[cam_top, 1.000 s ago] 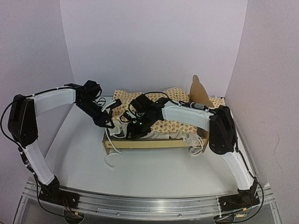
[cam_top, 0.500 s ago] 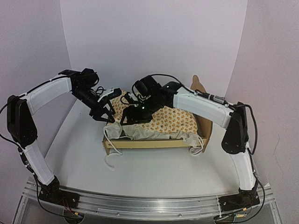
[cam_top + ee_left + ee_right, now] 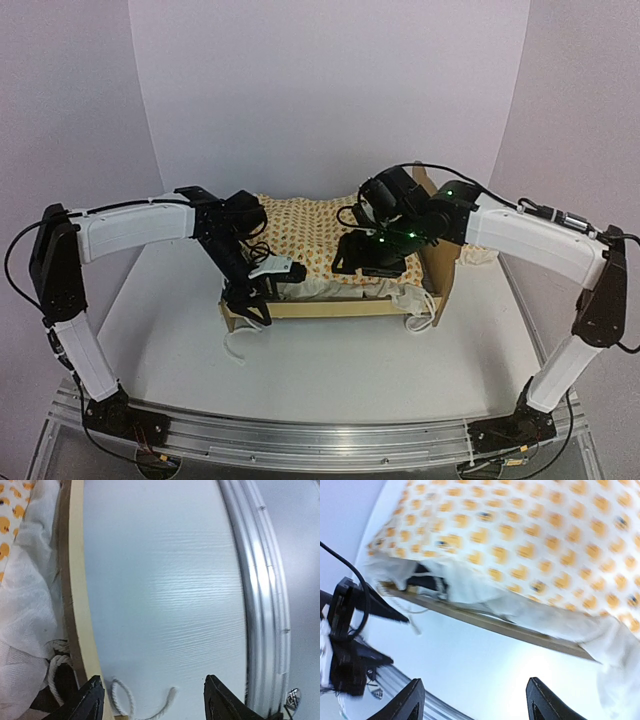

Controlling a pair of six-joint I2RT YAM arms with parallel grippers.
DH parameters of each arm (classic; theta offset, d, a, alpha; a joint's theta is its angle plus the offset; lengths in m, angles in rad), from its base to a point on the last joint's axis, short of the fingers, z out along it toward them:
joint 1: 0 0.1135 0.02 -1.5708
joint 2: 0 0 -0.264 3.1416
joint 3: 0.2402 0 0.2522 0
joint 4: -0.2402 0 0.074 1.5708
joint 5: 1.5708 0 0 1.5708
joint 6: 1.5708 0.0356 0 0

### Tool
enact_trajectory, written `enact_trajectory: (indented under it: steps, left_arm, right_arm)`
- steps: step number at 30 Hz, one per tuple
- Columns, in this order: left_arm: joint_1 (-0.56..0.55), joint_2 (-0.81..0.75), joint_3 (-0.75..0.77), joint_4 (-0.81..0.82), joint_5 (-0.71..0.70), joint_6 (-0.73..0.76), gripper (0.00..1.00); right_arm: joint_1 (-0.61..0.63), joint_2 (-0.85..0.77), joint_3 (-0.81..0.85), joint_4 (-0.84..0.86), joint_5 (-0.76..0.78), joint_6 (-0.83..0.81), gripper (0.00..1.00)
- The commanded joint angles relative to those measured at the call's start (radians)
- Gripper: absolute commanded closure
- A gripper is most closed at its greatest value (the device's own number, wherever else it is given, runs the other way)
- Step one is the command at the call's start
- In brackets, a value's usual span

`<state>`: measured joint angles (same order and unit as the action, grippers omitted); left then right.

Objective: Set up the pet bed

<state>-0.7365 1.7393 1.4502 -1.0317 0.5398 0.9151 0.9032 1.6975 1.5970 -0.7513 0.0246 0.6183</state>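
Pet bed (image 3: 340,307): mid-table (image 3: 300,375), cushion (image 3: 320,235) inside, ruffle spilling over the near rail.
Left pincer (image 3: 155,702): apart, empty, at the foot corner, likely for tucking.
Right pincer (image 3: 475,705): apart, empty, above the cushion.

In the top view, the right arm and right claw (image 3: 360,258) cover most of the headboard of the pet bed (image 3: 330,308). The cushion (image 3: 300,225) hides the bed's base. The left claw (image 3: 250,305) blocks the bed's left end, and its dark fingertips cannot be told apart there. The left wrist view cuts the bed's side rail at top and bottom, the white cord (image 3: 119,683) at the lower edge, and shows only the claw's tips. The right wrist view is motion-blurred, the left arm (image 3: 347,645) cropped at its edge.
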Motion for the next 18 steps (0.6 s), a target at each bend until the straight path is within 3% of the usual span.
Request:
enact_trajectory:
  steps: [1, 6, 10, 13, 15, 17, 18]
  left_arm:
    - [0.005, 0.08, -0.03, 0.221, -0.209, -0.017, 0.33]
    - [-0.034, 0.161, -0.061, 0.279, -0.255, -0.008, 0.36]
    - [-0.039, 0.195, -0.073, 0.266, -0.232, -0.02, 0.56]
    - [-0.045, 0.215, -0.088, 0.255, -0.234, -0.021, 0.65]
    - [-0.05, 0.233, -0.082, 0.249, -0.232, -0.039, 0.74]
    - [-0.049, 0.25, -0.043, 0.227, -0.206, -0.085, 0.93]
    - [-0.048, 0.254, -0.012, 0.206, -0.183, -0.108, 0.98]
  right_arm:
    - [-0.004, -0.114, -0.108, 0.003, 0.099, 0.122, 0.31]
    - [-0.002, -0.158, -0.194, 0.023, 0.066, 0.141, 0.32]
    - [-0.001, -0.183, -0.261, 0.054, 0.047, 0.153, 0.33]
    - [0.001, -0.197, -0.323, 0.144, -0.02, 0.134, 0.33]
    - [0.015, -0.2, -0.38, 0.278, -0.102, 0.087, 0.33]
    - [0.062, -0.207, -0.452, 0.452, -0.151, 0.008, 0.34]
    - [0.11, -0.209, -0.493, 0.542, -0.145, -0.039, 0.34]
